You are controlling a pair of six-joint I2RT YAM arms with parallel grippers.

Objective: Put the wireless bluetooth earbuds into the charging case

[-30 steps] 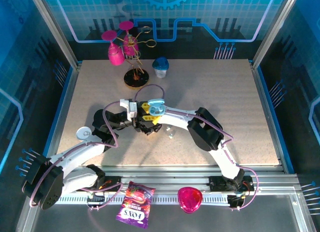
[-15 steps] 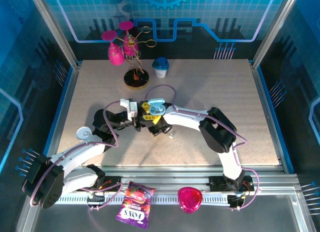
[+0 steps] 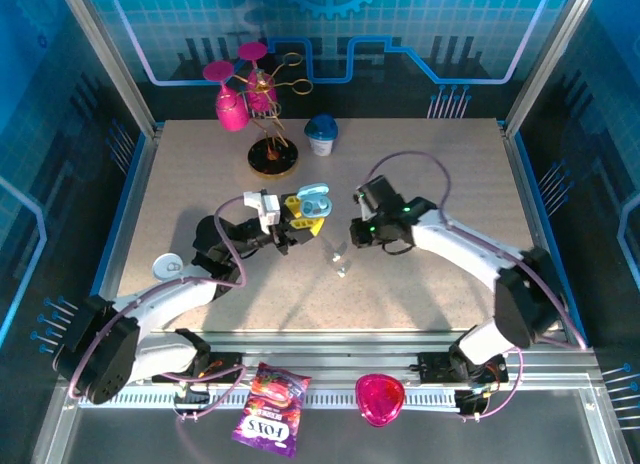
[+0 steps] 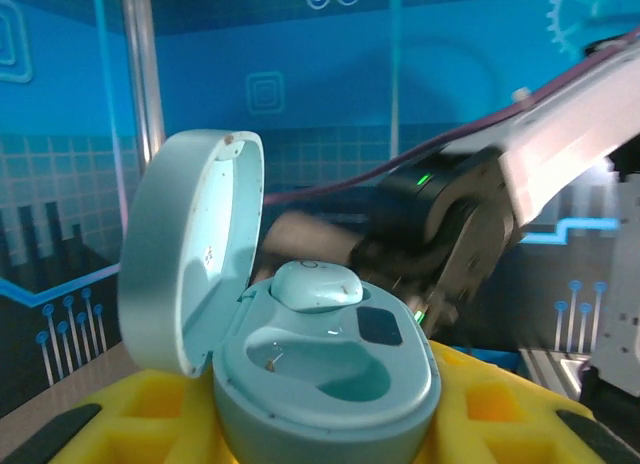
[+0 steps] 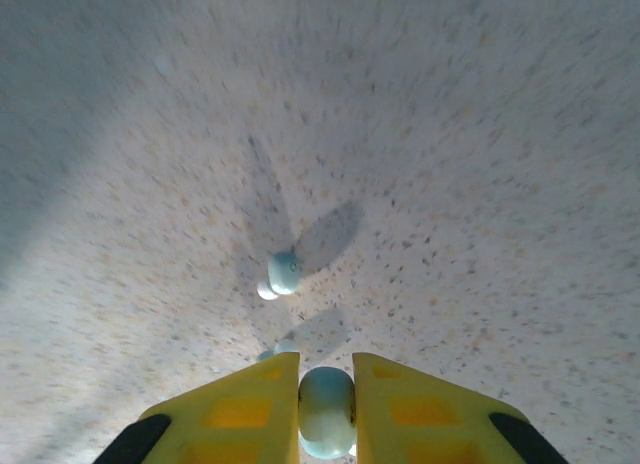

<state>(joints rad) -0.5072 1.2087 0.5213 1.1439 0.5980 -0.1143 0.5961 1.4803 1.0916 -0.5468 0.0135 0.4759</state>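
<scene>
The left gripper (image 3: 305, 216) is clamped with its yellow fingers (image 4: 140, 429) on the lower half of the charging case (image 4: 325, 379), holding it above the middle of the table (image 3: 440, 164). The case's lid (image 4: 190, 269) is open and stands nearly upright on the left in the left wrist view. One seated earbud (image 4: 316, 285) sits in the far socket; the near socket (image 4: 325, 359) is bare.

The right gripper (image 5: 326, 384) is narrowed onto a held earbud (image 5: 326, 409), pinched between its two yellow fingertips, just beside the case on its right and above the tabletop. Two loose earbuds lie on the table below, toward the near edge from the case.

By the far edge stand a wire rack with pink glasses (image 3: 250, 94) and a blue-lidded cup (image 3: 321, 134). A candy packet (image 3: 270, 409) and a pink dish (image 3: 380, 399) rest on the near rail.
</scene>
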